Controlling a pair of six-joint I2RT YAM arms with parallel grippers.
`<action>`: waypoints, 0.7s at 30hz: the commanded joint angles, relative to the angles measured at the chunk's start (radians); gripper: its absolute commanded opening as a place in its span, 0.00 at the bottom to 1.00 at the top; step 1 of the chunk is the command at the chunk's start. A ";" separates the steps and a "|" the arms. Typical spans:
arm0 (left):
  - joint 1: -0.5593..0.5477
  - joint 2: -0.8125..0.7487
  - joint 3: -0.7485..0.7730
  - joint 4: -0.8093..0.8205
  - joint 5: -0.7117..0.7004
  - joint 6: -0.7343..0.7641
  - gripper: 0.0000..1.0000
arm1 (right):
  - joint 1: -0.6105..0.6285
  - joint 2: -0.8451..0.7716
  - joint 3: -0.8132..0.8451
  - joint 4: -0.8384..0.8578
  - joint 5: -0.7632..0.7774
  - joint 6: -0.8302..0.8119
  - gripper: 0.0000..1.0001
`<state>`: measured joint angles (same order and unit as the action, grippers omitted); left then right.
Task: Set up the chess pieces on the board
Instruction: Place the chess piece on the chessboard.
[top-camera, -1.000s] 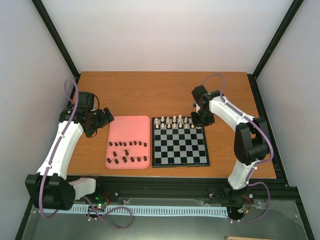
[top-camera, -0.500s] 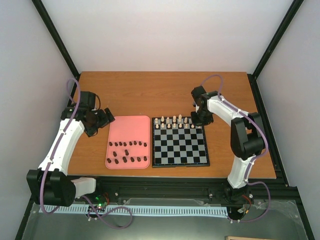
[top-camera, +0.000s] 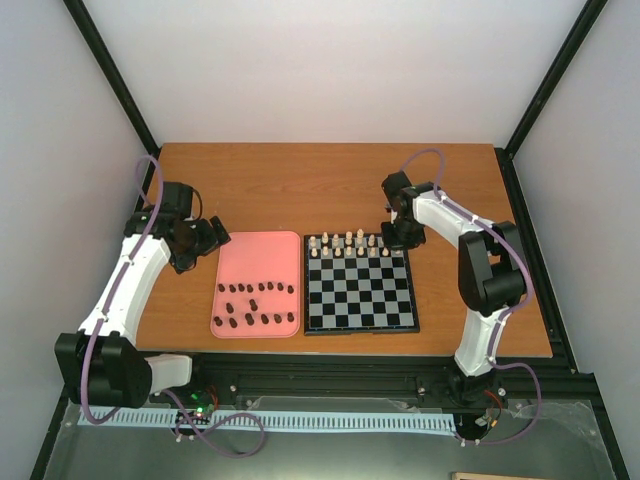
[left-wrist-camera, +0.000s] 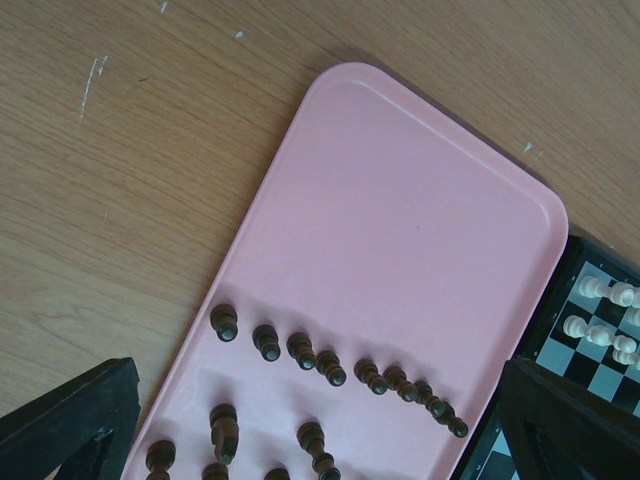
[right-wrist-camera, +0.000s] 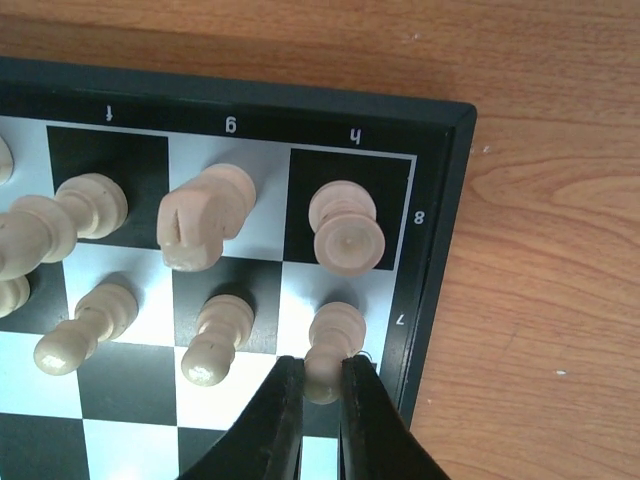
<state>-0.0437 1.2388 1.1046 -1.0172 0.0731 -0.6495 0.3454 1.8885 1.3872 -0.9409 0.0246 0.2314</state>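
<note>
Robot lab cell: white panel walls (top-camera: 330, 70), black frame struts (top-camera: 112, 75), wooden table (top-camera: 290, 185).

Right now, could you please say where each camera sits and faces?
Top external: high behind the bases, facing the wooden table; left arm, right arm show.
Left wrist: above the pink rounded tray of dark brown pieces; open left gripper shows.
Right wrist: low over the checkered chessboard's corner; right gripper grips a cream pawn.
Both wrists share the chessboard.
</note>
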 joint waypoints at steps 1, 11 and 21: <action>0.009 0.011 0.044 0.013 -0.007 0.020 1.00 | -0.014 0.019 0.021 0.027 0.031 0.000 0.03; 0.010 0.020 0.051 0.016 -0.004 0.016 1.00 | -0.017 0.032 0.017 0.034 0.018 -0.006 0.04; 0.009 0.022 0.045 0.019 -0.002 0.014 1.00 | -0.018 0.031 0.003 0.034 -0.020 0.002 0.05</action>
<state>-0.0437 1.2587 1.1191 -1.0130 0.0734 -0.6498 0.3351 1.9022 1.3888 -0.9215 0.0238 0.2295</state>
